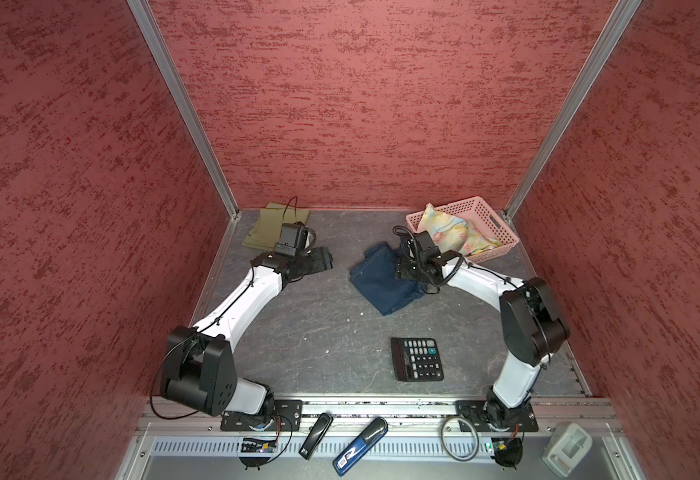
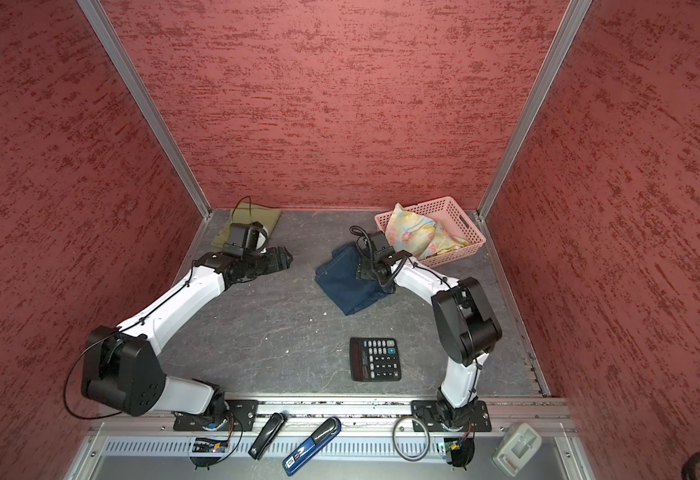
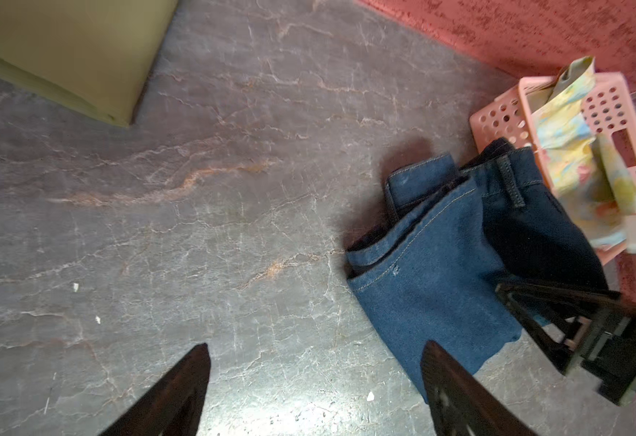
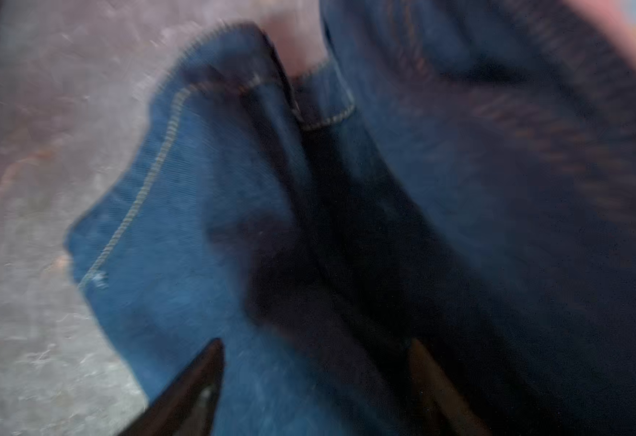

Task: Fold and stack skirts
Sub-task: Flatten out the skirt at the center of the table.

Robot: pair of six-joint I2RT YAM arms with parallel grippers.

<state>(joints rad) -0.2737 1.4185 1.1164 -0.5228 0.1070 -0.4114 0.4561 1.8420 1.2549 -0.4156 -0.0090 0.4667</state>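
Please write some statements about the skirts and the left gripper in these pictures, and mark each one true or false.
1. The pastel flowered cloth skirt lies in the pink perforated plastic basket. True.
2. The olive-green cloth skirt lies on the dark blue denim skirt. False: they lie apart on the grey table.
3. The left gripper holds the olive-green skirt. False: it is open over bare table.
4. The black calculator lies on the table, touching no skirt. True.

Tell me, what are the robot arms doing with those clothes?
The right gripper is down on the crumpled dark blue denim skirt; a firm pinch isn't clear. The left gripper hovers open over the grey table. A folded olive-green cloth skirt lies in the far corner, and a pastel flowered skirt sits in the pink plastic basket.
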